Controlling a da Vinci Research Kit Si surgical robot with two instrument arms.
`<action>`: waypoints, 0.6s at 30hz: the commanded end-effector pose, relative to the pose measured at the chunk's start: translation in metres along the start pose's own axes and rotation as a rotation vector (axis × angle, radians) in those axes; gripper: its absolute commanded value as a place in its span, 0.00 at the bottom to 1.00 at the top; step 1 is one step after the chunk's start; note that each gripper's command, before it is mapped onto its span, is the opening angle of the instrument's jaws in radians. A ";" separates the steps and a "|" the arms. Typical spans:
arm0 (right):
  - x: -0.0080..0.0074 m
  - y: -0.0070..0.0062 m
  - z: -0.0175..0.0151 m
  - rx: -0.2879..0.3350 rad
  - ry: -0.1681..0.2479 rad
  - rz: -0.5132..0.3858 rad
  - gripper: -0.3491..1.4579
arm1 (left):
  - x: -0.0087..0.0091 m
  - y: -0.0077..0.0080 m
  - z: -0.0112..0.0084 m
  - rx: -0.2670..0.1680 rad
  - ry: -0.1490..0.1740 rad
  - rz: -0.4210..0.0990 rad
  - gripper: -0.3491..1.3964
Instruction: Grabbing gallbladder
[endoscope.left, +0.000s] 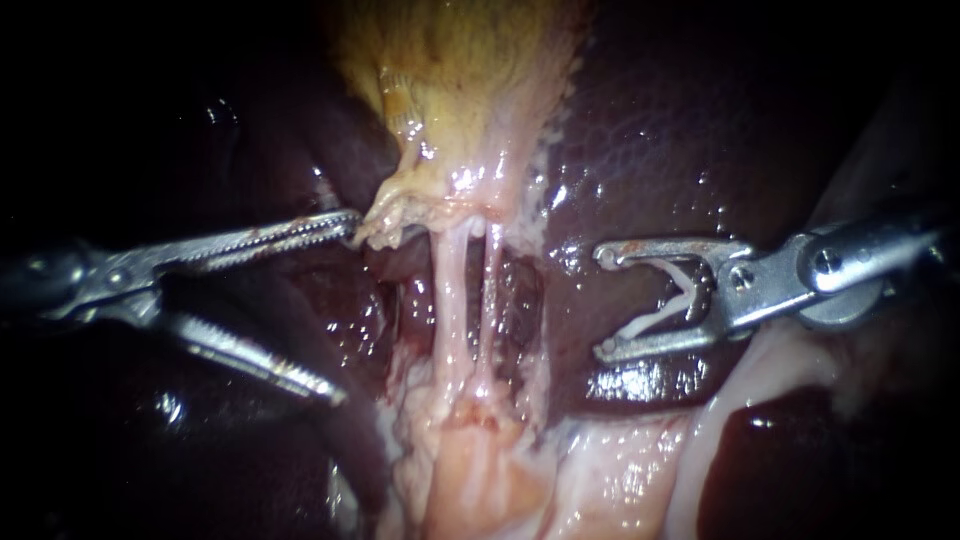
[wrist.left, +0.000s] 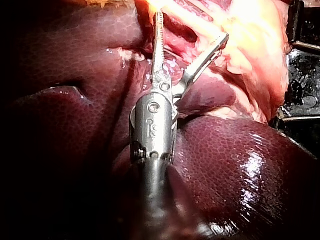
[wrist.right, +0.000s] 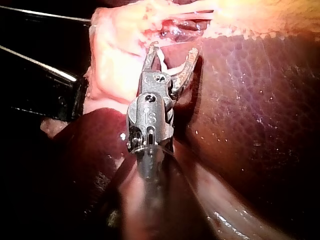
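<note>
At the left of the endoscope view my left instrument (endoscope.left: 345, 308) comes in with its two toothed jaws spread wide and gripping nothing. The tip of the upper jaw lies just at the frayed yellow edge of the gallbladder (endoscope.left: 460, 90), while the lower jaw hangs well apart from it over dark liver (endoscope.left: 700, 120). The gallbladder sits up the middle of the view, ahead of those jaws and above their midline. Its long axis runs from the top downward, and it narrows to a ragged neck where the upper jaw meets it. This is the instrument nearer to it, so I judge the grab to be its job. The move turns on getting the neck's edge between both jaws, not against one only, which seems to call for a small advance and a lift before closing. Just below the neck two pale tubes (endoscope.left: 447, 300) run side by side down to pinkish tissue. They stand close beyond the open jaws and could be caught if the bite goes low. Farther right, well clear of the gallbladder and across a strip of glistening liver, my right instrument (endoscope.left: 605, 302) reaches in from the right. Its jaws stand wide around a white clip (endoscope.left: 665, 300) seated between them and point toward the tubes.
</note>
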 end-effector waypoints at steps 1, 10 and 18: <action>0.0000 0.0000 0.0000 0.000 0.000 0.000 0.47 | 0.0001 0.0000 0.0000 0.000 0.000 0.000 0.73; 0.0000 0.0000 0.0000 0.000 0.000 0.000 0.47 | 0.0021 -0.0016 -0.0004 0.031 -0.005 -0.015 0.70; 0.0000 0.0000 0.0000 0.000 0.000 0.000 0.47 | 0.0023 -0.0047 -0.0004 0.121 -0.018 -0.058 0.61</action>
